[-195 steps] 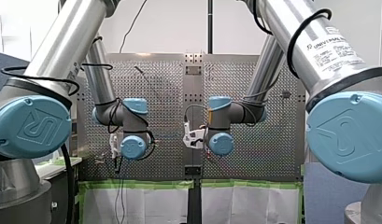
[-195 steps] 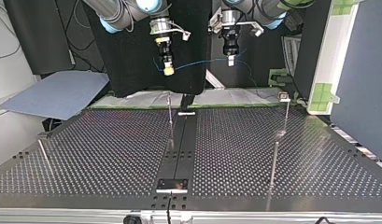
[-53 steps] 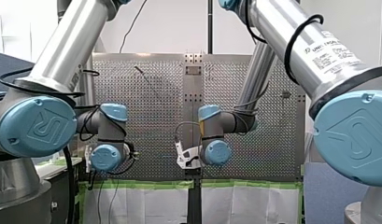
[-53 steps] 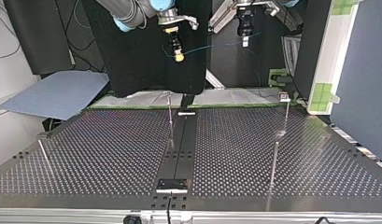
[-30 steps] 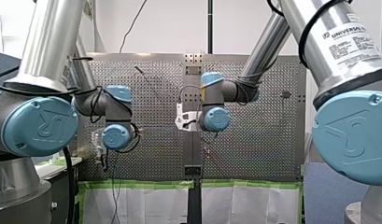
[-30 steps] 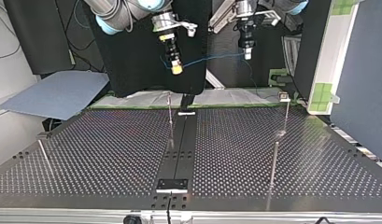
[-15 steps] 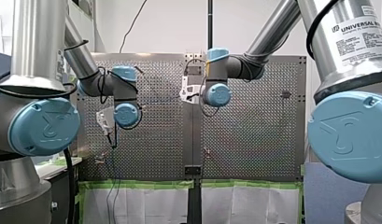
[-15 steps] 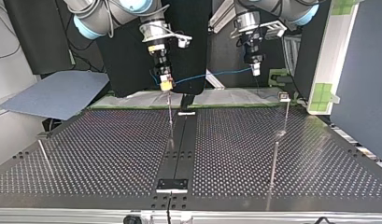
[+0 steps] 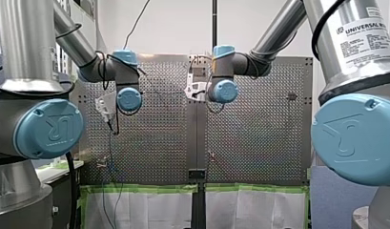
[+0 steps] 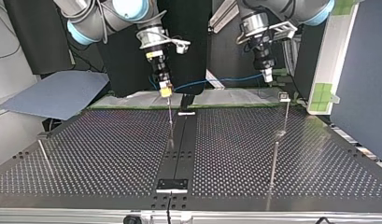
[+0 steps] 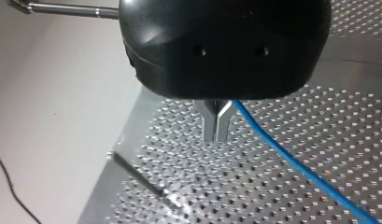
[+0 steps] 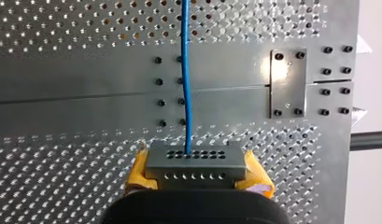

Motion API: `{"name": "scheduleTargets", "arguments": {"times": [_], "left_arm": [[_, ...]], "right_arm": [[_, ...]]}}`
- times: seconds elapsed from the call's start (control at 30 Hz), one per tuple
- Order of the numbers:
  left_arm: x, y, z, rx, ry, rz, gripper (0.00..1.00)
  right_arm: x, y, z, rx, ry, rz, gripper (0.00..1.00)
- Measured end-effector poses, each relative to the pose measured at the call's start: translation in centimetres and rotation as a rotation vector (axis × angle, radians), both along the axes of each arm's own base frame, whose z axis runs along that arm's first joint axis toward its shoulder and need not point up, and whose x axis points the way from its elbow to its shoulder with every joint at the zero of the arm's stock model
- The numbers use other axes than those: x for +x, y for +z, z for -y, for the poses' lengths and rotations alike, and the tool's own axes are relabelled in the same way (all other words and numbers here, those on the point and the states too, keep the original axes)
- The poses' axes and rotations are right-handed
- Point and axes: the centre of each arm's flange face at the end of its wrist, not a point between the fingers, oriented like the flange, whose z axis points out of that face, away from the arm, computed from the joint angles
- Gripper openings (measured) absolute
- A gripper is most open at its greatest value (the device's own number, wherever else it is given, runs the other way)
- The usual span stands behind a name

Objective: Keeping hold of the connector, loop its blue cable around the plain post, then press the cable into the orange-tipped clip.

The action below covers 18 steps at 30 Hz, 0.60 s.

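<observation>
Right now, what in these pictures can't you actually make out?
Which of the posts bears an orange tip: too small to tell in the top view.
Where the cable runs ahead of the connector: cut off by the right wrist view's edge.
In the front view, my right gripper is hidden behind its wrist joint.

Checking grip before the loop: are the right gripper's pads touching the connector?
Touching. The right wrist view shows the connector wedged between my right gripper's yellow pads, both pressed against its ends, with the blue cable running out ahead.
</observation>
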Motion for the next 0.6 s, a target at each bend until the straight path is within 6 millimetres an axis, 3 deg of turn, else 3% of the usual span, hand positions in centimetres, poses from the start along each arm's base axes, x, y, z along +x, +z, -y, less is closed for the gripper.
{"name": "scheduleTargets", "arguments": {"times": [0.3, 0.6], "left_arm": [[-0.2, 2.9, -0.7, 0.005, 0.022, 0.010, 0.00], [0.5, 8.6, -1.2, 0.012, 0.041, 0.065, 0.00]], "right_arm": [[0.7, 2.6, 1.6, -0.007, -0.003, 0.003, 0.00], [1.7, 5.7, 3.0, -0.026, 0.014, 0.019, 0.00]]}}
